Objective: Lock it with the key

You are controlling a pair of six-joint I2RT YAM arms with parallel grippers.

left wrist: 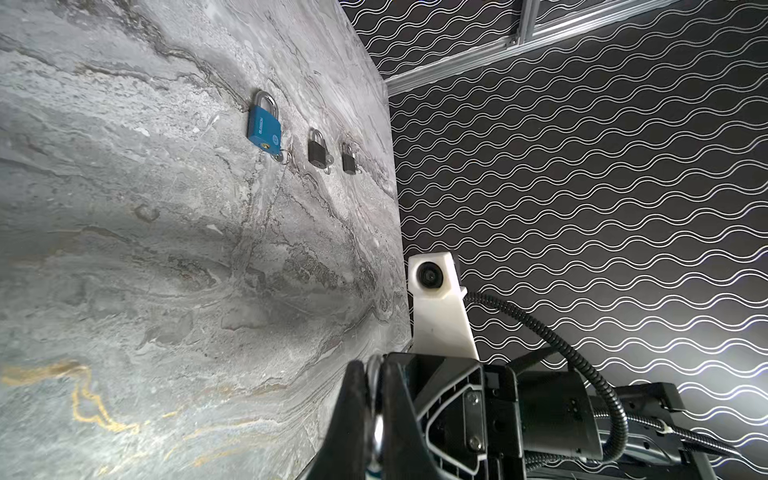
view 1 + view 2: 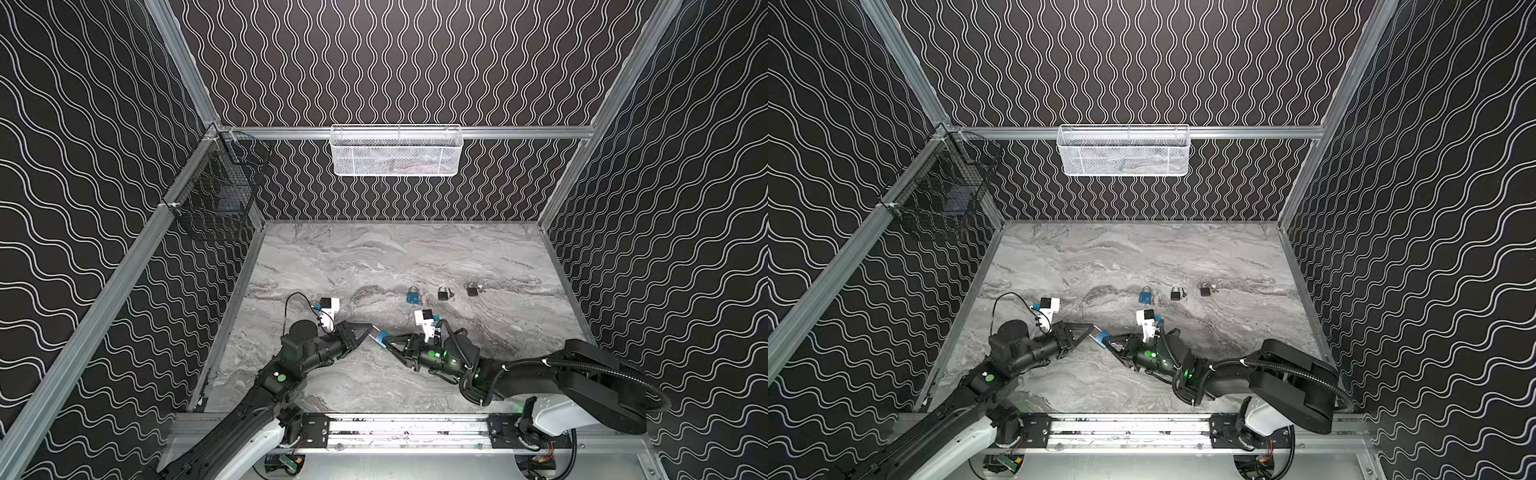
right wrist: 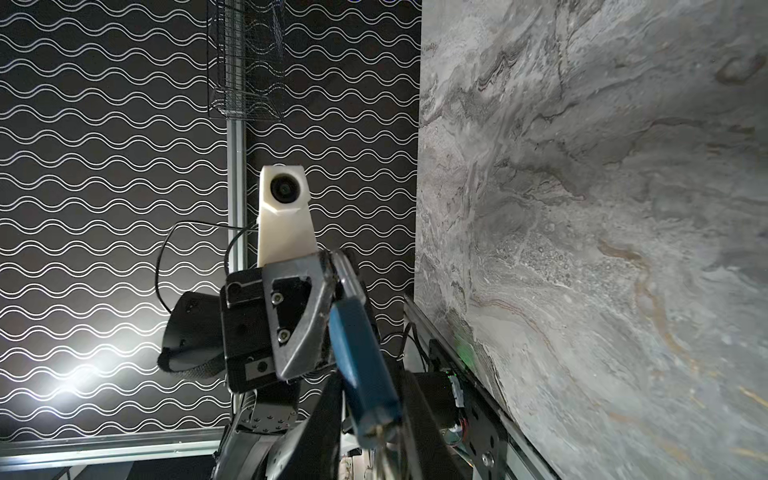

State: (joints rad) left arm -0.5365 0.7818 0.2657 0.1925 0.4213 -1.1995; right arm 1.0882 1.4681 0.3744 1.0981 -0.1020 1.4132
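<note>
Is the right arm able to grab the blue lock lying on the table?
Probably not yet. That lock lies just beyond the right gripper with nothing between, but that gripper is part open around another blue padlock, which the left gripper grips.

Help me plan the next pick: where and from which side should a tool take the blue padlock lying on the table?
I'd grip the blue padlock across its body's two long edges, coming straight down. It lies flat, with the shackle at the far end and the key at the near end, so only those edges are free.
</note>
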